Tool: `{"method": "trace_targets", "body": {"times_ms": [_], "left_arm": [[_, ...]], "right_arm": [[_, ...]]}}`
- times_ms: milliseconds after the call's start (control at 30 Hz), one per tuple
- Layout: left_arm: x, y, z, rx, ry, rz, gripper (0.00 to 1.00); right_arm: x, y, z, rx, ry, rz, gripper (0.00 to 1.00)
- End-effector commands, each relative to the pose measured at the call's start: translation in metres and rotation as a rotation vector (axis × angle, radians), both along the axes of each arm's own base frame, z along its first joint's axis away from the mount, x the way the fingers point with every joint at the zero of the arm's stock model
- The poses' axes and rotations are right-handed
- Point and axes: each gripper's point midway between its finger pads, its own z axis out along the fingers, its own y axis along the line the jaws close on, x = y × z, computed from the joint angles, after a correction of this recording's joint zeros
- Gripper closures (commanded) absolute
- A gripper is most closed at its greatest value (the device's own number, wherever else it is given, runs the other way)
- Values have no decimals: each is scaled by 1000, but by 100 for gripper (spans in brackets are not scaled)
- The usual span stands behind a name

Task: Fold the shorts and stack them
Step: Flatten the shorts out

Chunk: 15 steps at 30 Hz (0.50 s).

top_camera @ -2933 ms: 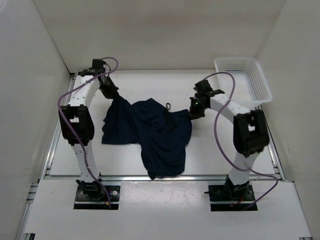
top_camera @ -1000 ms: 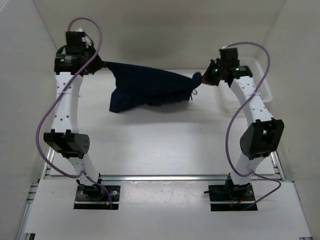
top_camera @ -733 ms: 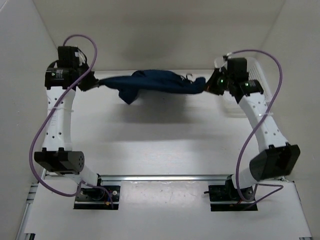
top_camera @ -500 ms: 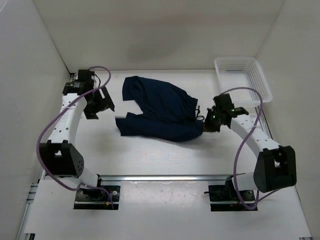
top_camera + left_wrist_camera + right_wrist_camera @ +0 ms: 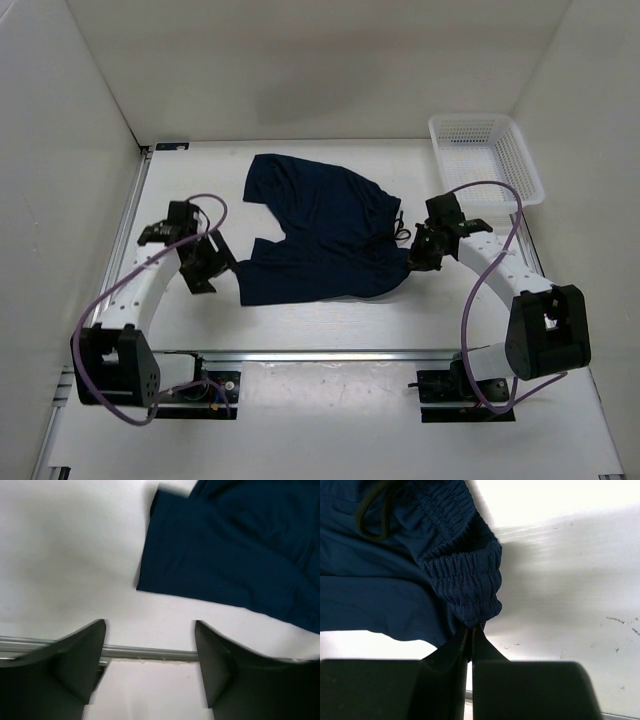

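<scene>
We see a white table (image 5: 330, 325) with dark navy shorts (image 5: 320, 235) lying loosely spread and creased across its middle. A white mesh basket (image 5: 485, 165) sits at its far right corner, well apart. Faint scuffs seem to mark the surface beside the waistband.

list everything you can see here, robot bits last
shorts: one pair, dark navy, spread on the middle of the table, somewhat rumpled
drawstring: one, thin and dark, looped on the shorts' waistband at their right side
basket: one, white plastic mesh, far right corner of the table, nothing visible in it
table: one, white, with white walls on three sides
rail: one, metal, along the table's near edge
cables: two, purple, one looping along each arm
arms: two, white with black joints, bases at the near edge
left end effector: black, open, low over bare table just left of the shorts' leg hem, not touching it
right end effector: black, shut on the waistband's corner
</scene>
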Motion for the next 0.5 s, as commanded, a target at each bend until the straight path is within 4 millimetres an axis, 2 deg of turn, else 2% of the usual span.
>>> {"method": "trace_targets", "body": {"times_ms": [0, 33, 100, 200, 233, 300, 367, 400, 433, 467], "left_arm": [[-24, -30, -18, -158, 19, 46, 13], [-39, -34, -39, -186, 84, 86, 13], [-36, -48, -52, -241, 88, 76, 12], [-37, -53, -77, -204, 162, 76, 19], [-30, -53, -78, -182, 154, 72, 29], [-28, -53, -91, -147, 204, 71, 43], [-11, -51, -91, -103, 179, 71, 58], [-7, -51, -92, -89, 177, 55, 75], [-3, -52, -97, -82, 195, 43, 86], [10, -52, -91, -71, 167, 18, 90]], "right_arm": [[15, 3, 10, 8, -48, -1, 100], [15, 3, 10, 9, -48, -1, 100], [15, 3, 10, 9, -48, -1, 100], [15, 3, 10, 9, -48, -1, 100], [15, 3, 10, 9, -48, -1, 100], [15, 3, 10, 9, -48, -1, 100], [16, 3, 13, 11, -58, -1, 100], [18, 4, 16, 14, -67, -1, 100], [18, 5, 17, 21, -65, 4, 100], [18, 5, 17, 22, -65, 4, 100]]}}
